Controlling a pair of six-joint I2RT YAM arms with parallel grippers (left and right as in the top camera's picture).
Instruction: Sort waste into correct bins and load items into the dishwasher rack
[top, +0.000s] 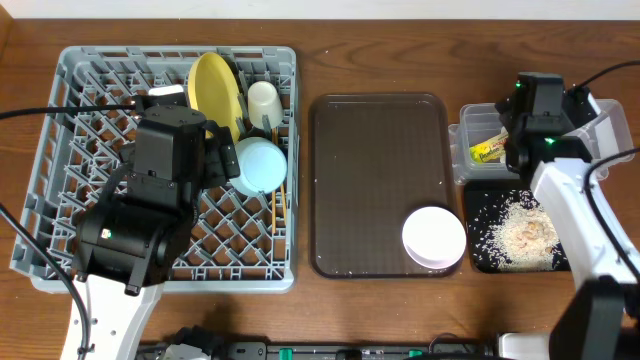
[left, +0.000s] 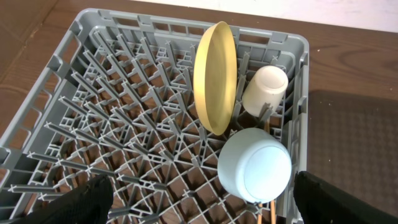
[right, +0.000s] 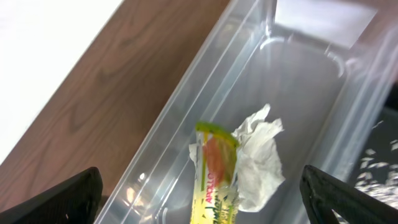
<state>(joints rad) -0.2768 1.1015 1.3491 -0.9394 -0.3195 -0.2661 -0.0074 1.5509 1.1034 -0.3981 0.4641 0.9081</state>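
In the grey dishwasher rack (top: 70, 150) a yellow plate (left: 214, 74) stands on edge. Beside it are a white cup (left: 266, 90), an upturned light blue bowl (left: 255, 165) and the chopsticks (left: 272, 214). My left gripper (left: 208, 202) hangs open above the rack with nothing in it. My right gripper (right: 202, 196) is open over the clear tub (right: 186, 106). The snack wrapper (right: 214, 180) and the tissue (right: 261, 155) lie loose inside the tub. The black tray (top: 485, 225) holds food crumbs (top: 522, 235). A white bowl (top: 434, 238) sits on the brown tray.
The large brown serving tray (top: 375, 170) lies between the rack and the two bins, with the white bowl at its near right corner. Cables run across the table's left and right edges.
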